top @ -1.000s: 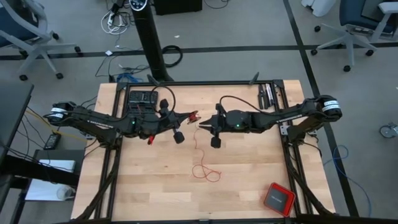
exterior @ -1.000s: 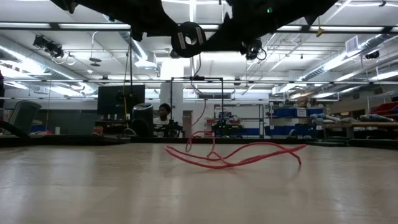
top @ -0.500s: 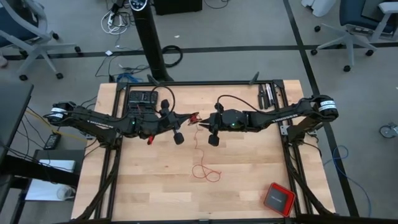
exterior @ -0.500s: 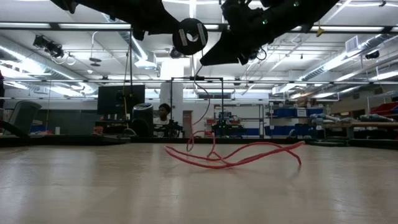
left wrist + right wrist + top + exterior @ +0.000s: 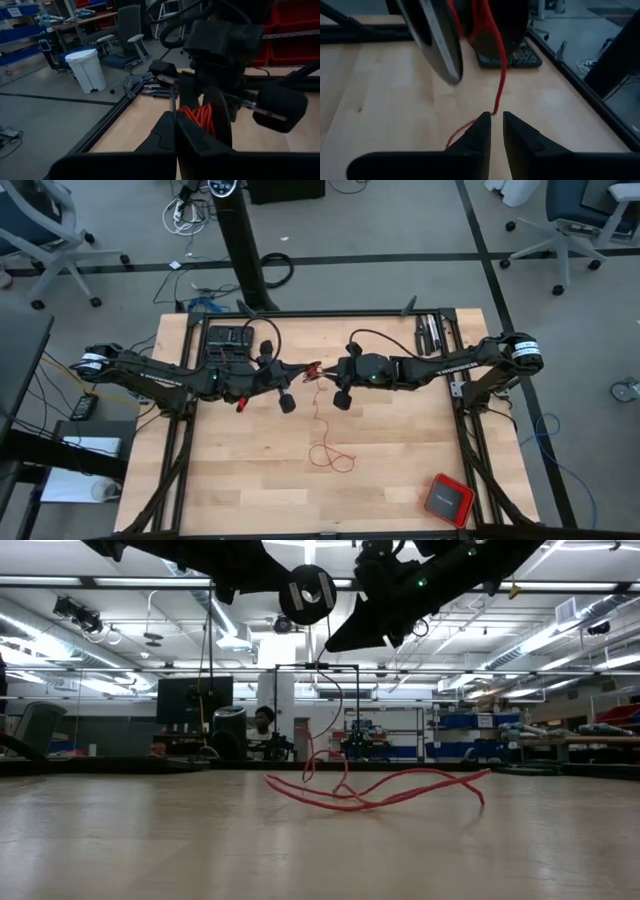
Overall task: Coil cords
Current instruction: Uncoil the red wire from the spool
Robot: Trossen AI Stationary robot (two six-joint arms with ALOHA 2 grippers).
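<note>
My wooden table [image 5: 400, 470] stands in a large open robotics lab and workshop. Beyond the table, long ceiling strip lights [image 5: 120, 582] run over metal shelving stacked with blue bins [image 5: 460, 722]. A person [image 5: 263, 730] sits at a monitor [image 5: 195, 700] behind the table. Office chairs [image 5: 575, 220] and loose cables [image 5: 185, 210] dot the grey floor around the table.

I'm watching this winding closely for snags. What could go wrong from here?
1. The thin red cord runs into the right claw, whose fingers look only slightly apart; it might slip out and go slack.
2. Loose loops lie tangled on the wooden table and could knot when pulled.
3. The shut left claw and its red coil sit close to the right claw; they might collide.
</note>
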